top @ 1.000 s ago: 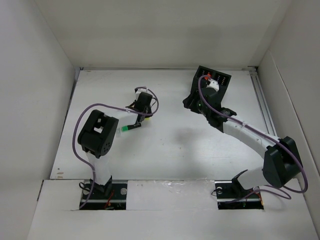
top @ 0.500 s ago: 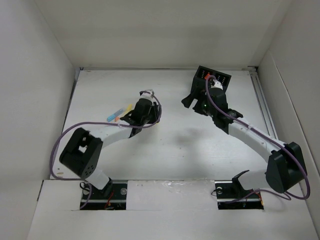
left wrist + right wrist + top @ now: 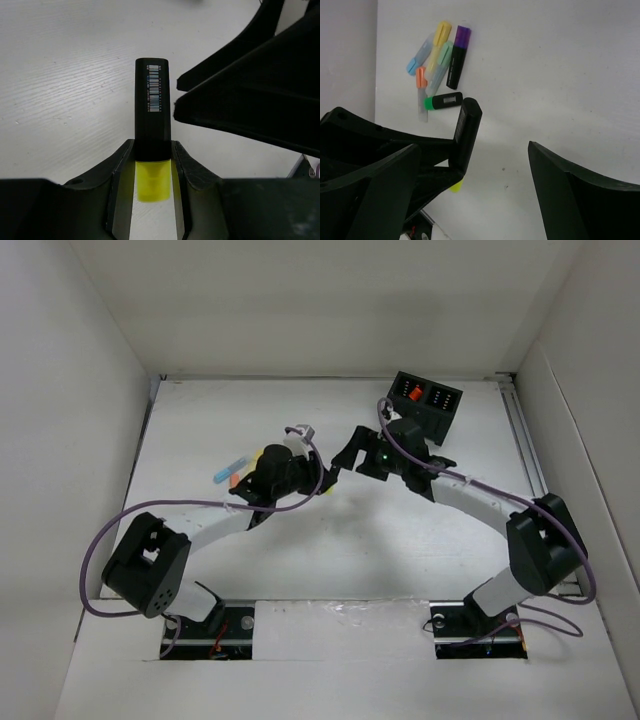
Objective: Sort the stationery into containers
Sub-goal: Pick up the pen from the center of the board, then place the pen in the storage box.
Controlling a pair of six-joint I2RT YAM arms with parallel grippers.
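Note:
My left gripper (image 3: pixel 318 483) is shut on a black highlighter with a yellow cap (image 3: pixel 152 112) and holds it above the table's middle; in the left wrist view (image 3: pixel 152 157) the cap sits between the fingers. My right gripper (image 3: pixel 341 462) is open and empty, its fingers just beside the held highlighter (image 3: pixel 466 131); in the right wrist view (image 3: pixel 475 187) the jaws stand wide apart. Several highlighters (image 3: pixel 439 62) lie in a loose pile on the table, partly hidden behind the left arm in the top view (image 3: pixel 232 470). The black two-compartment box (image 3: pixel 444 410) stands at the back right.
Something orange (image 3: pixel 410 392) lies in the box's left compartment. White walls enclose the table on the left, back and right. The two arms nearly meet over the table's middle, and the right gripper's fingers (image 3: pixel 250 95) fill the right side of the left wrist view.
My left arm has swung right from the pile with the yellow-capped highlighter. My right gripper has moved left to meet it.

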